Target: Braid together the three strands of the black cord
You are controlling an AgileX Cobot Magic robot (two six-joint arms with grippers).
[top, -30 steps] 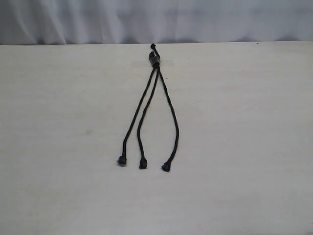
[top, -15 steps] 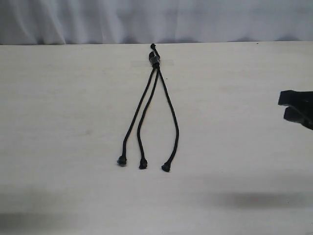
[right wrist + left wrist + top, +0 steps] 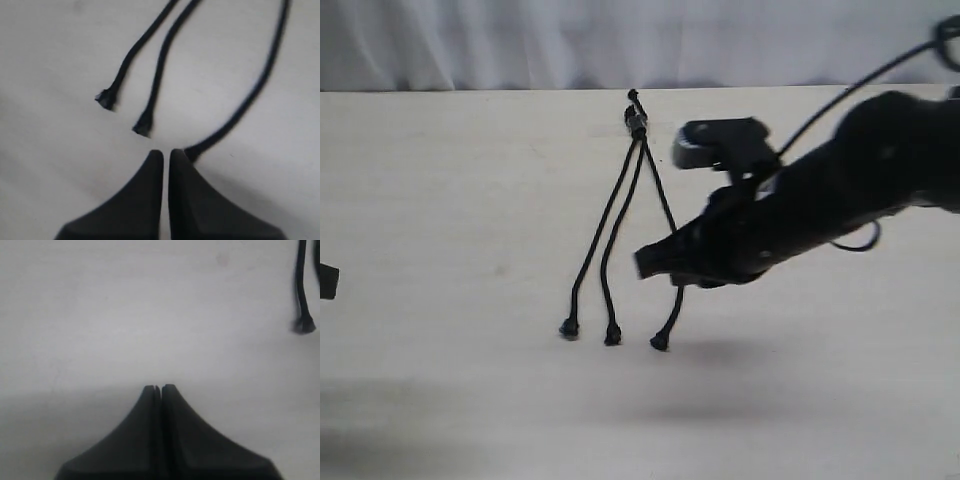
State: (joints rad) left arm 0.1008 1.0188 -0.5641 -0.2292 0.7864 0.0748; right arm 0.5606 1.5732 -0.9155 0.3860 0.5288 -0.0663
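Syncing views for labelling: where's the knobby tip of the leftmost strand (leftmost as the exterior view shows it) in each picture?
Exterior: leftmost tip sits lower centre, left of the other two tips.
Left wrist: probably the leftmost tip, the only tip in that picture, near its right edge, well away from the left tool.
Right wrist: leftmost tip sits upper left of centre, the tip farthest from the right tool.
Shared landmark: the pale table it lies on.
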